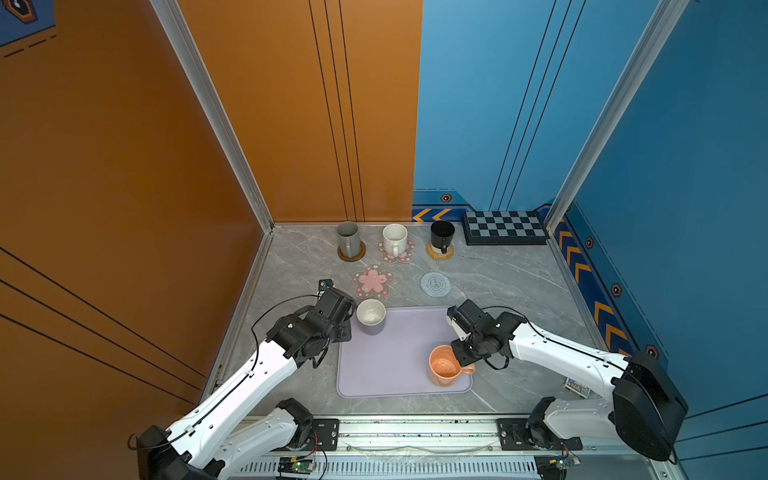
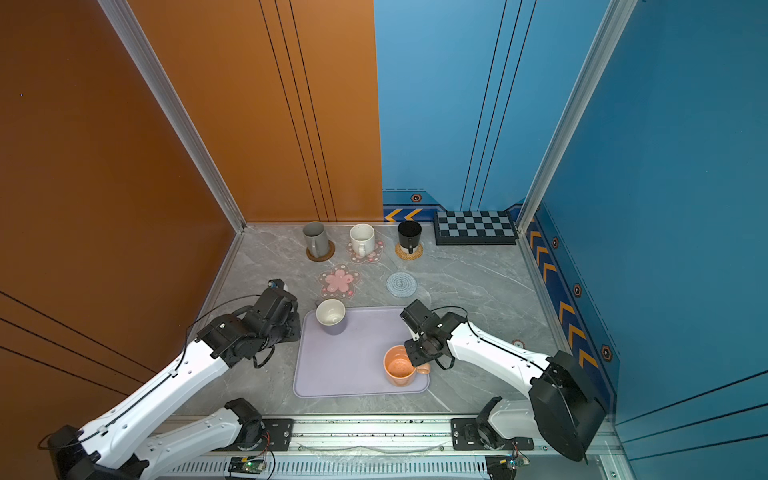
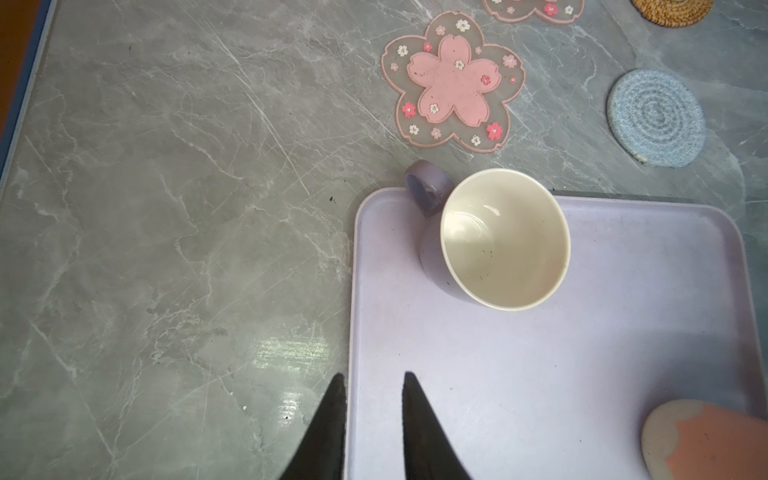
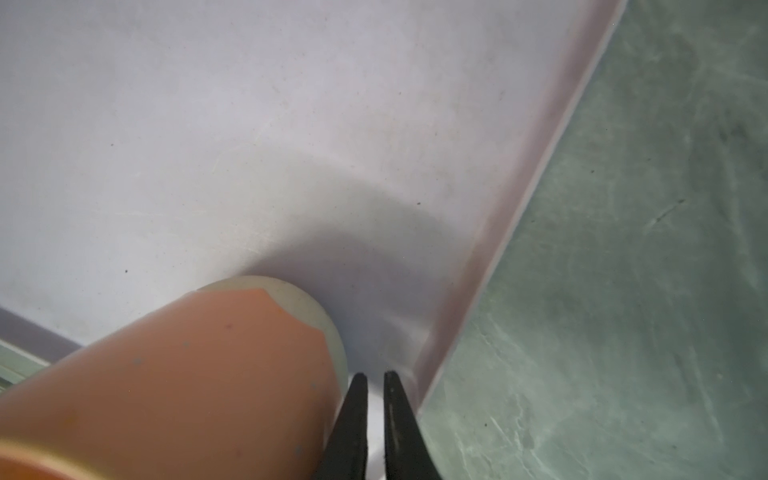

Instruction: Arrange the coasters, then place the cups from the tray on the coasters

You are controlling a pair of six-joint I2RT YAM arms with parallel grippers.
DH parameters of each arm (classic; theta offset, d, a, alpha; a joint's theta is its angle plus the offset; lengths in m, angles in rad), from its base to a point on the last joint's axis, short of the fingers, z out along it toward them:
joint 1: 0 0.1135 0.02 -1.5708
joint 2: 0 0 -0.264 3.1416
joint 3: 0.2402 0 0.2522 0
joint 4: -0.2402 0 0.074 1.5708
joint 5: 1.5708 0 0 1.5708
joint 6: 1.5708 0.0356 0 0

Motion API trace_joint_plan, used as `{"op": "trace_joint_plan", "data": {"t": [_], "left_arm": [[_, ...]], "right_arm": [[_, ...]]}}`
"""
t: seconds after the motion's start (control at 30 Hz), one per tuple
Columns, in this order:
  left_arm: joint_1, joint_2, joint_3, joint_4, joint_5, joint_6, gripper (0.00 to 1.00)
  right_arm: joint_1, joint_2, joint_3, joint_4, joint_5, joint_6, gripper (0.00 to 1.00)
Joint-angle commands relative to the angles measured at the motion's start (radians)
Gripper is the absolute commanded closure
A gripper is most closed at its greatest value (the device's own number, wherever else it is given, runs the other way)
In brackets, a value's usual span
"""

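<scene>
Two mugs are on the tray [image 1: 386, 365] right now. The lavender mug [image 1: 370, 316] stands upright in the tray's far-left corner, with its handle poking out over the rim. The orange mug [image 1: 444, 368] is by the tray's right edge, toward the near corner, with its handle sticking off the tray to the right.

The right jaws are down beside that mug and pinched nearly together. In the right wrist view there's just a sliver between the tips, and the orange mug's wall is right up against one of them. Can't tell if they've got the handle, with the wrist over that spot. Can't tell if the base is off the tray either.

The left jaws hover over the tray's left rim, a little way apart with nothing between them. The lavender mug is just ahead, not touching.

On the table [image 1: 498, 291] just past the tray's far edge are the bare flower coaster [image 1: 372, 281] and the blue coaster [image 1: 435, 284]. Further past that edge there's a row:
- grey mug [image 1: 348, 239] on the wood coaster [image 1: 353, 257]
- white mug [image 1: 395, 239] on the flower coaster [image 1: 405, 255]
- black mug [image 1: 441, 236] on the rattan coaster [image 1: 436, 254]

The checkerboard [image 1: 505, 227] lies well beyond the tray's far-right corner.
</scene>
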Motion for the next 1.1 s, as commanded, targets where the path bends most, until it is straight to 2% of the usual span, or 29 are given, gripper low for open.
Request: {"op": "trace_joint_plan", "data": {"t": [0.0,0.2,0.47,0.73,0.93,1.0,1.07], "left_arm": [[-0.012,-0.019,0.006,-0.015,0.007,0.001,0.75],[-0.012,-0.036,-0.013,-0.015,0.004,-0.001,0.75],[-0.011,-0.050,-0.026,-0.015,-0.001,0.000,0.75],[-0.005,-0.050,-0.033,-0.014,-0.005,0.014,0.74],[0.000,-0.047,-0.032,-0.015,-0.018,0.021,0.74],[0.001,-0.041,-0.026,-0.019,-0.022,0.025,0.74],[0.002,-0.034,-0.017,-0.025,-0.027,0.033,0.74]], "right_arm": [[0.026,-0.003,-0.005,0.001,-0.004,0.037,0.87],[0.055,0.030,0.009,0.058,-0.021,0.068,0.87],[0.114,0.141,0.113,0.073,-0.002,0.067,0.87],[0.054,0.142,0.160,0.026,0.047,0.013,0.83],[0.020,0.029,0.180,-0.072,0.162,-0.017,0.65],[0.023,-0.014,0.190,-0.124,0.180,-0.008,0.51],[0.034,-0.060,0.191,-0.166,0.197,0.010,0.48]]}}
